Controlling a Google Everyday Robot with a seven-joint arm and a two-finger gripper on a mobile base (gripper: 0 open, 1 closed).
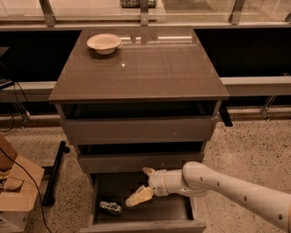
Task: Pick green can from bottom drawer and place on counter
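The green can (111,208) lies on its side on the floor of the open bottom drawer (170,214), near its left wall. My gripper (143,184) reaches into the drawer from the right on a white arm. It is open and empty: one cream finger (139,196) points down-left toward the can, the other (148,171) sits up near the middle drawer's front. The lower fingertip is a short way right of the can and apart from it. The glossy grey-brown counter (150,68) tops the cabinet.
A round cream bowl (104,43) stands at the counter's back left. Two shallower drawers (136,129) are above the open one, both slightly ajar. A pale ledge with metal posts (145,13) runs behind. A cardboard box (13,191) and black stand (54,170) are on the floor at left.
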